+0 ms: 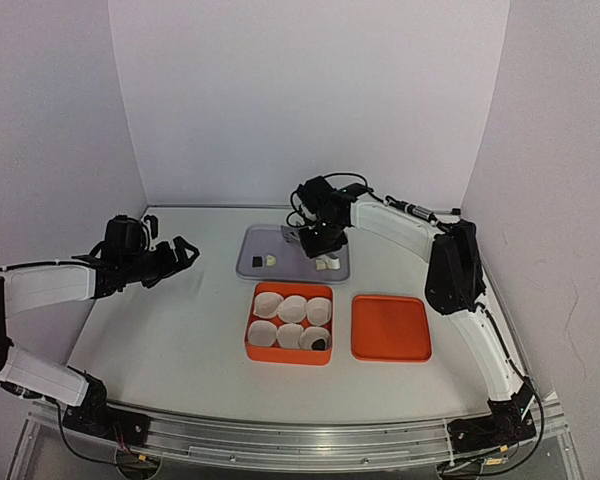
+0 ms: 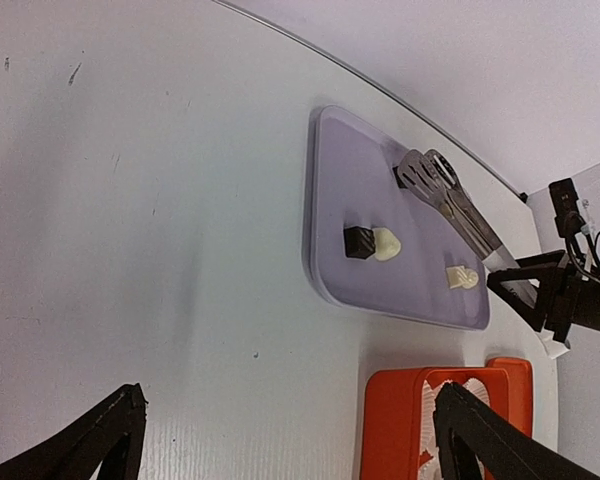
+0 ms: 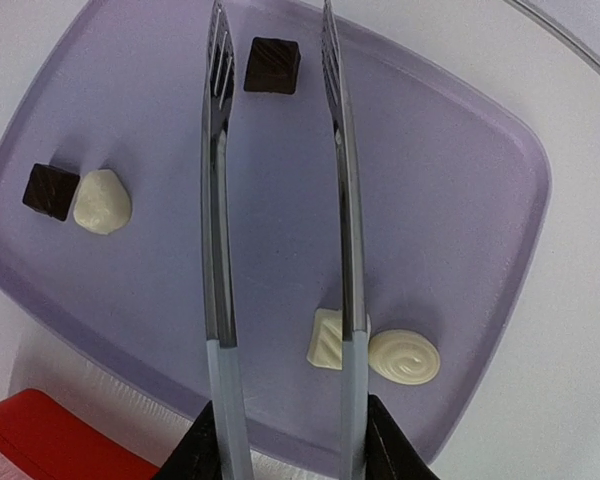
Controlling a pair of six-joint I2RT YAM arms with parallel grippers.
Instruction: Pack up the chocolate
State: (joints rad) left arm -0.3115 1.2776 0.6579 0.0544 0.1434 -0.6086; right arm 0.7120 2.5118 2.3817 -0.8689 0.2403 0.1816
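White table [image 1: 180, 345]: right gripper [image 3: 292, 448] clamps tongs [image 3: 217, 250] over chocolate [image 3: 272, 65] (left gripper [image 2: 285, 430] gapes).

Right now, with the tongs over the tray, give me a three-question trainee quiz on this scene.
1. True or false: the orange lid lies beside the orange box, not on it.
2. How many chocolates lie on the purple tray? A three, B five, C seven.
3. Fill in: the right gripper holds ____.
Key: 1 true; 2 B; 3 tongs.
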